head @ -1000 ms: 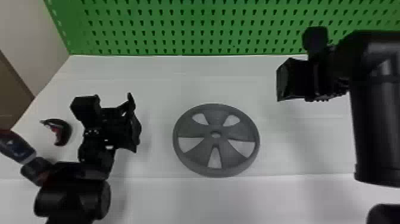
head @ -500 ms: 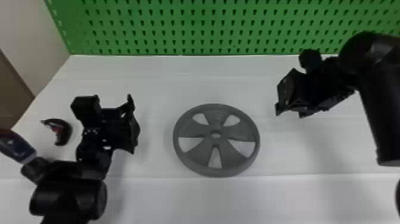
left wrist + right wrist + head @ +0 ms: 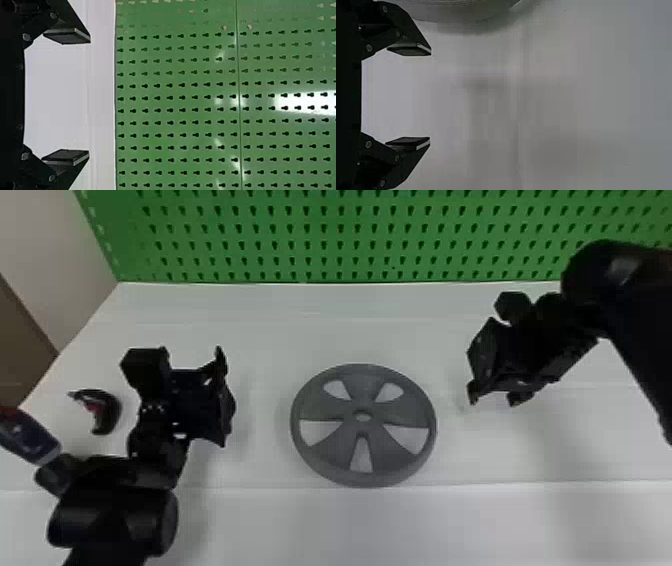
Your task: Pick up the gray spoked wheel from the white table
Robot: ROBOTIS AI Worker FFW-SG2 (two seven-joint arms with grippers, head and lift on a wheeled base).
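Evidently, at the far left a small curved black-and-red piece (image 3: 107, 412) lies on the white table (image 3: 320, 525), close to the left arm (image 3: 115, 515). That arm comes in from the lower left, bent at a thick round joint, with the left gripper (image 3: 195, 377) left of centre in the frame. Its fingers (image 3: 67, 36) are spread wide, and in the left wrist view they face the green pegboard (image 3: 178, 103). Next comes the gray spoked wheel (image 3: 325, 400), lying flat just right of the frame's middle, well apart from the left gripper. At the upper right, the right arm (image 3: 630, 305) enters from the side, its hand angled down over the table. The right gripper (image 3: 487, 382) is also spread wide; the wheel sits to its lower left in the head view, near but apart, its rim (image 3: 451, 16) by one finger in the right wrist view.
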